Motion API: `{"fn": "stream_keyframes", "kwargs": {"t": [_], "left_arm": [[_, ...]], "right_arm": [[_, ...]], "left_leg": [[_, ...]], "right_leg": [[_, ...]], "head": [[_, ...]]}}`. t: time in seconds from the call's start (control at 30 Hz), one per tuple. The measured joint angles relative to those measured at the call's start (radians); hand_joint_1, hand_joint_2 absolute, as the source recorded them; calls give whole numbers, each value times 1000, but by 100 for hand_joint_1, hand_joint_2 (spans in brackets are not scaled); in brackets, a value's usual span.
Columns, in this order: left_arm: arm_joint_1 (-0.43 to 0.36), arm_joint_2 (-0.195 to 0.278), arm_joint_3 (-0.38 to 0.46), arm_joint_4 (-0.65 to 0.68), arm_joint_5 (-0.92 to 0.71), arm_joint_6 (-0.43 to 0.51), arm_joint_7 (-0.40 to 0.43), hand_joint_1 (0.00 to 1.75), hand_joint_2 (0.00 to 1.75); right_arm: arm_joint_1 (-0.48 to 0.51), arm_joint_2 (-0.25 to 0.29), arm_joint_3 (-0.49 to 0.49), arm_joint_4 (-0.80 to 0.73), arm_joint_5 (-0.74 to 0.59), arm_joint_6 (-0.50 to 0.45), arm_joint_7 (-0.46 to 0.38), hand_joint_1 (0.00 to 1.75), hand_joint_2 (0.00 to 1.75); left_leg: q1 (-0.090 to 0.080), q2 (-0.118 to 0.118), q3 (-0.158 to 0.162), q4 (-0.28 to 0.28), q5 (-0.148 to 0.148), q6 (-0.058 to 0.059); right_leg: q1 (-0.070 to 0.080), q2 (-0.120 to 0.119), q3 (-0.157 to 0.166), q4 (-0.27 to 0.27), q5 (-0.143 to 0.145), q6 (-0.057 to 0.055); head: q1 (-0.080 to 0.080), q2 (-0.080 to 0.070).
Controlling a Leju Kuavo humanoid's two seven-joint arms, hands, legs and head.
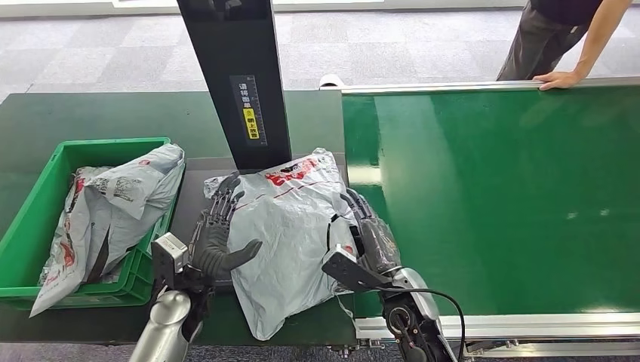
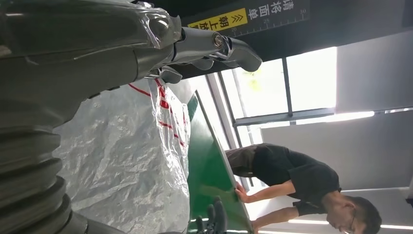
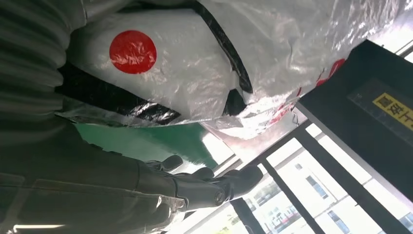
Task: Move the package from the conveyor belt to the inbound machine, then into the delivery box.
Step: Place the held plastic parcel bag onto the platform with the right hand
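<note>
1. Head view: the package (image 1: pixel 290 226), a grey plastic mail bag with red print, lies on the dark plate of the inbound machine (image 1: pixel 240 75), under its black column, between the two hands. Its right edge reaches over the start of the conveyor belt (image 1: pixel 498 196). The left hand (image 1: pixel 219 230) lies at the bag's left side with fingers spread and stretched, thumb pointing toward the bag. The right hand (image 1: pixel 370 234) lies along the right side, fingers also stretched. I judge that the step in hand is to lift the bag from the machine toward the delivery box (image 1: pixel 41 219), the green crate at the left, which already holds other bags. To do it well, both hands should press inward evenly, because the bag is soft and may sag or slip.

2. Left wrist view: the left hand (image 2: pixel 204 46) has its fingers straight and apart, closed on nothing. The bag (image 2: pixel 126 161) is just beside it; real contact I cannot tell. A person (image 2: pixel 292 180) leans on the belt's far edge.

3. Right wrist view: the right hand (image 3: pixel 204 183) shows straight fingers, with the bag (image 3: pixel 195 63) near them. Whether the palm touches the bag is hidden.

4. How full the crate is at the bottom cannot be seen.
</note>
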Motion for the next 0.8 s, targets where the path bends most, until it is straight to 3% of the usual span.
{"fn": "stream_keyframes", "kwargs": {"t": [0.07, 0.23, 0.3, 0.57, 0.8], "left_arm": [[0, -2, -2, 0, -7, 6, 1, 0, 175], [22, -1, -2, -17, -3, 27, 11, 0, 175], [33, 6, 1, -23, -8, 29, 12, 0, 175], [47, 14, -7, -25, -81, 87, 8, 0, 175], [51, 19, -38, -30, -281, 200, 120, 0, 175]], "right_arm": [[9, -1, -10, -27, -67, 18, -8, 0, 175], [22, -6, -74, -76, -429, 218, -94, 0, 175], [28, -6, -98, -96, -507, 237, -117, 0, 175], [65, -7, -191, -212, -584, 191, -135, 0, 175], [79, -7, -224, -259, -610, 150, -173, 0, 175]], "left_leg": [[0, 0, 0, 0, 0, 0], [0, 1, 0, 0, 0, 0], [0, 0, 0, 0, 0, 0], [0, 1, 0, 0, 0, 0], [0, 1, 0, 0, 0, 0]], "right_leg": [[0, 0, 0, 0, 0, 0], [0, 0, 0, 0, 0, 0], [0, 0, 0, 0, 0, 0], [0, 0, 0, 0, 0, 0], [0, 0, 0, 0, 0, 0]], "head": [[0, 0], [0, 0], [0, 0], [0, 0], [0, 0]]}}
